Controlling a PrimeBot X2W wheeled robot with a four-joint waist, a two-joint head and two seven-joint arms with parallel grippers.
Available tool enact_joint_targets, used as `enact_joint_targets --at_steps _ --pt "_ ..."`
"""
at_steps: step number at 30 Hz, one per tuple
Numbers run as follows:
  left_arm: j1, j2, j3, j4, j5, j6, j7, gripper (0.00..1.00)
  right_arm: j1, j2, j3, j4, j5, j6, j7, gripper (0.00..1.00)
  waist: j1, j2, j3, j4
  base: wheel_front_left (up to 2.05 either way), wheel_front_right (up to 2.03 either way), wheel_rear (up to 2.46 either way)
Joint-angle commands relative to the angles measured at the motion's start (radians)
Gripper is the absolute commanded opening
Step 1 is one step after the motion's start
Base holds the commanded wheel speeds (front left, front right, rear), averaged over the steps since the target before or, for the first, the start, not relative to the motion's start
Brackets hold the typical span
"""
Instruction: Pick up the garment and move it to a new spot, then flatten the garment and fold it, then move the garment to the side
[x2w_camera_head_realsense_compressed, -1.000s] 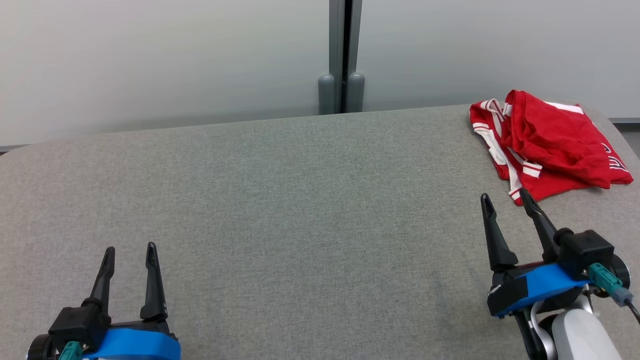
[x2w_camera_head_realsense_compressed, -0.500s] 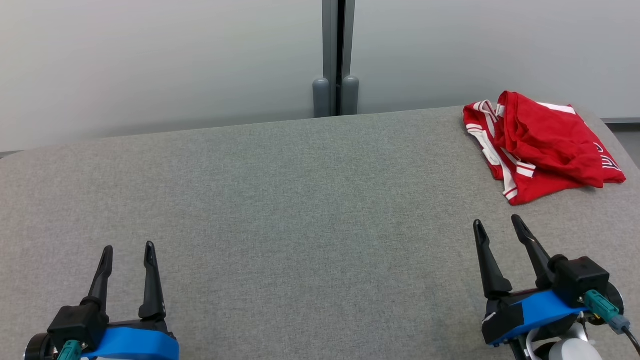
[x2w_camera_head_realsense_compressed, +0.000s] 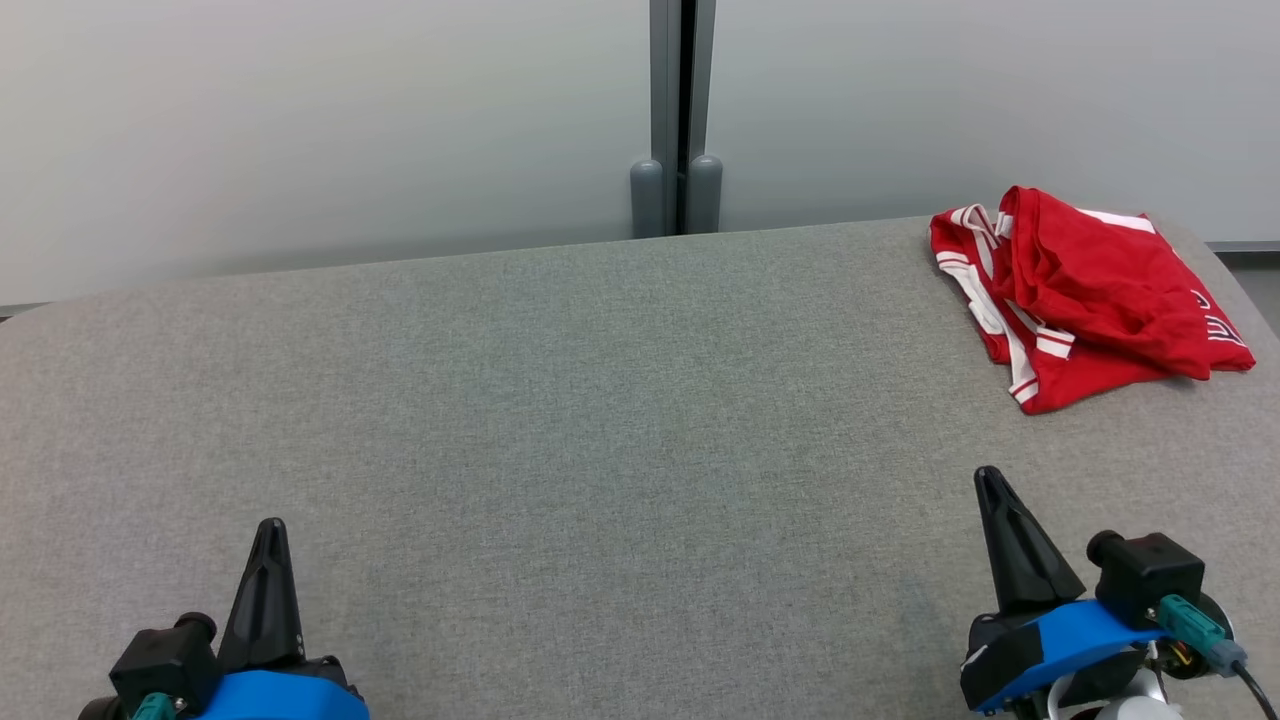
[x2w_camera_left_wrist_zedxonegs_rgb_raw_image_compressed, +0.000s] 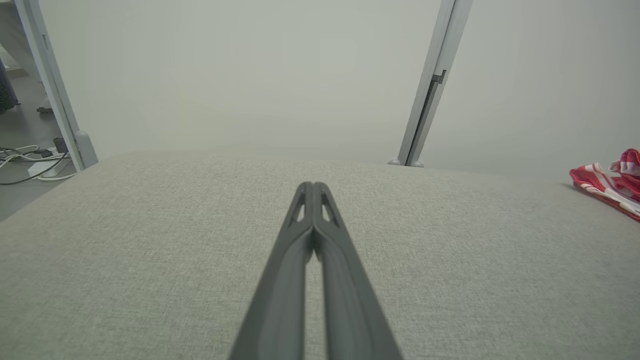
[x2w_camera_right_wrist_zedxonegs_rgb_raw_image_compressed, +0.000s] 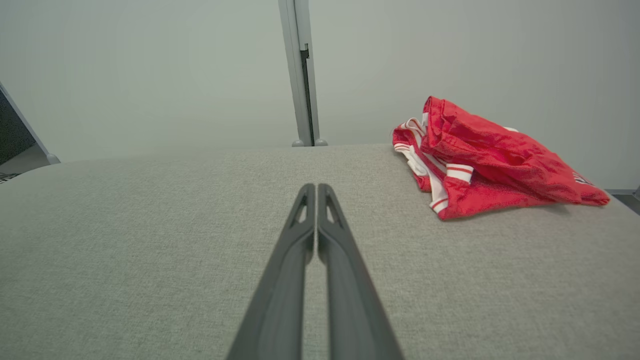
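Bunched up at the far right corner of the grey worktop (x2w_camera_head_realsense_compressed: 600, 400): red garment (x2w_camera_head_realsense_compressed: 1090, 290) with white stripes, touched by neither tool. At the near left edge, left tool (x2w_camera_head_realsense_compressed: 270, 530), fingers pressed together on nothing. At the near right, right tool (x2w_camera_head_realsense_compressed: 990, 480), likewise closed and empty, well short of the garment. Behind, pale wall panels (x2w_camera_head_realsense_compressed: 300, 130) joined by a grey post (x2w_camera_head_realsense_compressed: 678, 100).
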Motion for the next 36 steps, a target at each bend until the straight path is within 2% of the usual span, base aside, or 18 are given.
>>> enact_joint_targets --at_steps 1,11,36 --pt "-0.017 0.002 0.011 -0.002 -0.045 -0.002 0.018 0.00 -0.006 0.000 -0.004 -0.006 0.051 0.000 0.008 0.00 0.0000 0.0000 -0.001 0.001 0.00 0.00 0.00" --pt "-0.031 -0.005 0.018 -0.005 -0.234 -0.009 0.064 0.00 -0.011 0.000 -0.021 0.001 0.249 0.000 0.041 0.00 0.0000 0.0000 -0.004 0.007 0.00 0.00 0.00" --pt "-0.059 -0.022 0.036 -0.009 -0.603 -0.023 0.155 0.00 -0.023 -0.001 -0.052 0.017 0.637 0.000 0.105 0.00 0.0000 0.0000 -0.012 0.022 0.00 0.00 0.00"
